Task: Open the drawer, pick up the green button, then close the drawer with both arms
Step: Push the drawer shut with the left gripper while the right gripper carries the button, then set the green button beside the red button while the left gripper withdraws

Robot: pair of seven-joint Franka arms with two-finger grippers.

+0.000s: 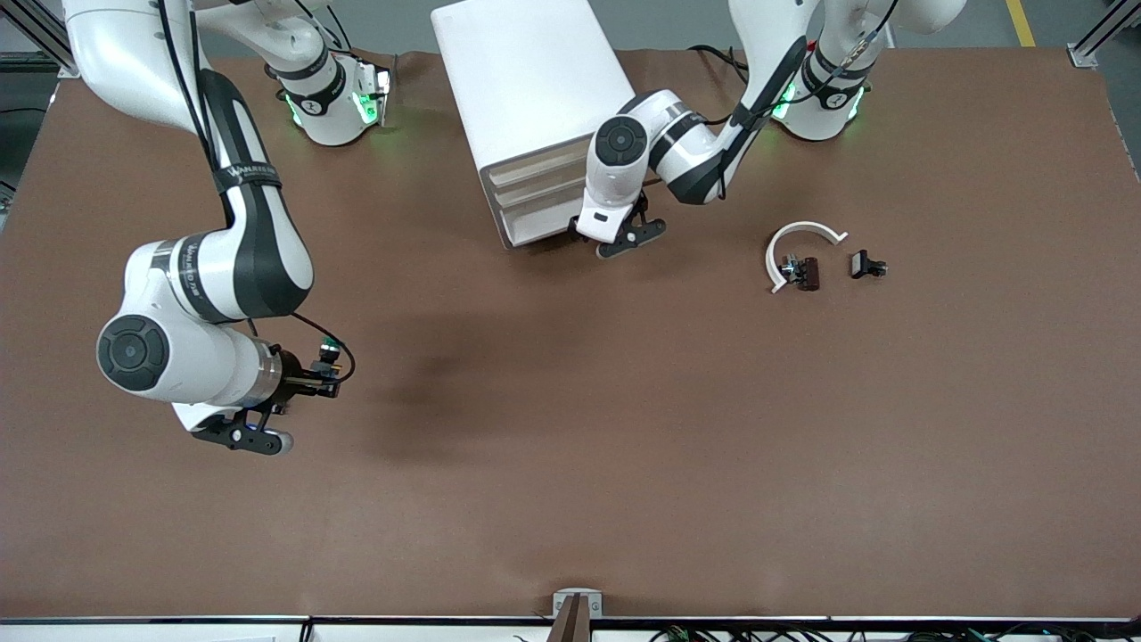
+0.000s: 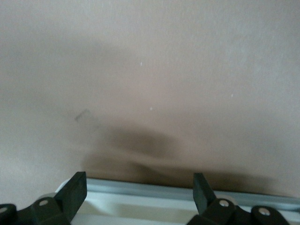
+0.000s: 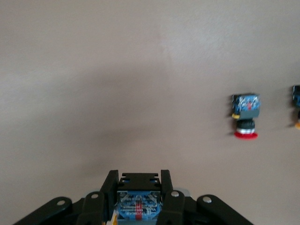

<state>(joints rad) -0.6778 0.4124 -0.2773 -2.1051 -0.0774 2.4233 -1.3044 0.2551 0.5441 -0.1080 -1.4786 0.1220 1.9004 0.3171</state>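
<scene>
Now the front view has the left end effector [image 1: 629,234] spread open at the cabinet's [image 1: 535,98] lowest drawer [image 1: 545,228], which looks shut or nearly so — push squarely, flush. The left wrist view adds only a white edge between the fingers. The right wrist and front views show the right end effector [image 3: 139,187] clamped on the button [image 3: 138,202], its cap clear of the fingers — hold level over the counter [image 1: 624,446].

button's body held between right claw [image 3: 138,187] fingers, second button [image 3: 296,105] cut off
</scene>
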